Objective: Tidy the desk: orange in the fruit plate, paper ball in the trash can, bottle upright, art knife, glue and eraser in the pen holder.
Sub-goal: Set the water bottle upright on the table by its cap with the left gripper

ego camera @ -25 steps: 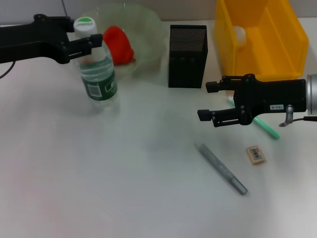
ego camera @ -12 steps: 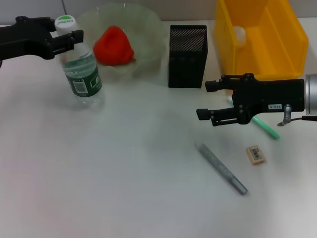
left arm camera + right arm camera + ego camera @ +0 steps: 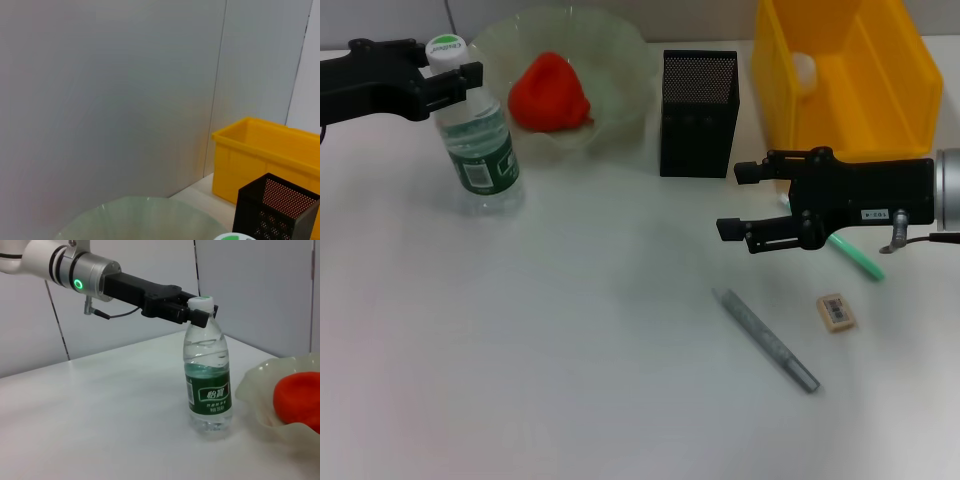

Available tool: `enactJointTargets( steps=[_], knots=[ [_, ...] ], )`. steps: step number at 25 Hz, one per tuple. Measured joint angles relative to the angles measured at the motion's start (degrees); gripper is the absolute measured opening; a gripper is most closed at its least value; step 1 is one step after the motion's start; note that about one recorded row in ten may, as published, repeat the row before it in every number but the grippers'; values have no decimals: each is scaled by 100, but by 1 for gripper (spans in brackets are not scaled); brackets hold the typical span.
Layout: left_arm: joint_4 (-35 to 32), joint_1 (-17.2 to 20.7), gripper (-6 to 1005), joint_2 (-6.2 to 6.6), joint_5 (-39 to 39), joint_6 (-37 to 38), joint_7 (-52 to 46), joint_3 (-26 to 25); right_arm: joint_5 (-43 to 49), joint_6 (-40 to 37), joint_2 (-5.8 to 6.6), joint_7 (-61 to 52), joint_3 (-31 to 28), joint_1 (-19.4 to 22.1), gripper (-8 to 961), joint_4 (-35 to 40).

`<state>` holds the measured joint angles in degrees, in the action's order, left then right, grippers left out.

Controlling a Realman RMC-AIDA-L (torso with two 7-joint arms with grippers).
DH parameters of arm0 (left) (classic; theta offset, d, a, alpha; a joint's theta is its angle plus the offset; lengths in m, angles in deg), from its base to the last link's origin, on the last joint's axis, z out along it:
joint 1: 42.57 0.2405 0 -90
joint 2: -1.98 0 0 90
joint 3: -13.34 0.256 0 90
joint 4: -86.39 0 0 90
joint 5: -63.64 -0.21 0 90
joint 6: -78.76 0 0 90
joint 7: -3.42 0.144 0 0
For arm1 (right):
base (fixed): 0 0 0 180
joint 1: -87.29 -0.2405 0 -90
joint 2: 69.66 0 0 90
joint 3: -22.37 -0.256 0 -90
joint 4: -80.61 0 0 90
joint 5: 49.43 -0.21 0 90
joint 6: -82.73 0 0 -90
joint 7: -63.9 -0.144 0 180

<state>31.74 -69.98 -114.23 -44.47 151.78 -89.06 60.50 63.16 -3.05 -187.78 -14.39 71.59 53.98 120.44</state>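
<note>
The left hand (image 3: 455,72) is at the far left of the white worktop (image 3: 570,340), its black fingers (image 3: 197,316) closed on the neck of a clear plastic water bottle with a green label and a white-and-green cap (image 3: 472,130). The bottle stands upright on the worktop, its base down and its cap just above the fingers. Just to the right of the bottle is a pale green, wavy-edged translucent fruit plate (image 3: 620,60), and an orange-red fruit (image 3: 550,92) lies inside it.

The right hand (image 3: 740,202) hangs over the right side of the worktop with its two black fingers (image 3: 760,230) spread apart and nothing between them. Just behind it, partly hidden by the hand's body, lies a light green stick-shaped object (image 3: 858,258). Nearer the front and to the right of the hand lies a small tan rectangular eraser (image 3: 835,311). A long grey art knife (image 3: 767,340) lies flat and diagonal on the worktop, in front of the hand and apart from it. A black mesh square pen holder (image 3: 698,112) stands upright beyond the hand, between the fruit plate and a yellow plastic bin (image 3: 910,90) at the far right. A white crumpled lump (image 3: 803,68) lies inside the bin.
</note>
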Motion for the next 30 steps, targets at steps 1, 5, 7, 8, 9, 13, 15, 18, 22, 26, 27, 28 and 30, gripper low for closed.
enactJointTargets(
  steps=[1,5,7,8,9,13,15,18,22,26,27,28,30],
  knots=[
    [11,-3,448,-2,0,-14,12,-1,0,0,0,0,0,0,821,0],
    [23,-8,448,-11,0,-80,40,8,0,1,0,0,0,0,820,0],
    [30,-9,448,-16,0,-106,67,15,0,2,0,-5,0,0,820,0],
    [68,-12,448,-19,0,-136,92,18,0,5,0,-7,0,0,820,0],
    [68,-12,447,-19,0,-136,92,18,0,5,0,-7,0,0,820,0],
    [121,-27,447,-17,0,-158,106,12,0,9,0,-10,0,-6,820,-2],
    [121,-28,447,-17,0,-160,109,7,0,9,0,-11,0,-8,820,-3],
    [121,-28,447,-15,0,-160,114,14,0,9,0,-12,0,-19,820,-2],
    [122,-32,447,-9,0,-160,115,15,0,9,1,-13,0,-26,820,-2],
    [122,-36,447,-4,0,-191,116,31,0,9,4,-15,0,-34,821,-2],
    [122,-36,447,-5,0,-197,116,37,0,9,5,-15,0,-34,821,-2],
    [122,-36,447,-4,0,-203,116,40,0,9,11,-17,0,-37,821,-2],
    [122,-36,447,-5,0,-217,117,42,0,9,16,-18,0,-41,821,-2]
  ],
)
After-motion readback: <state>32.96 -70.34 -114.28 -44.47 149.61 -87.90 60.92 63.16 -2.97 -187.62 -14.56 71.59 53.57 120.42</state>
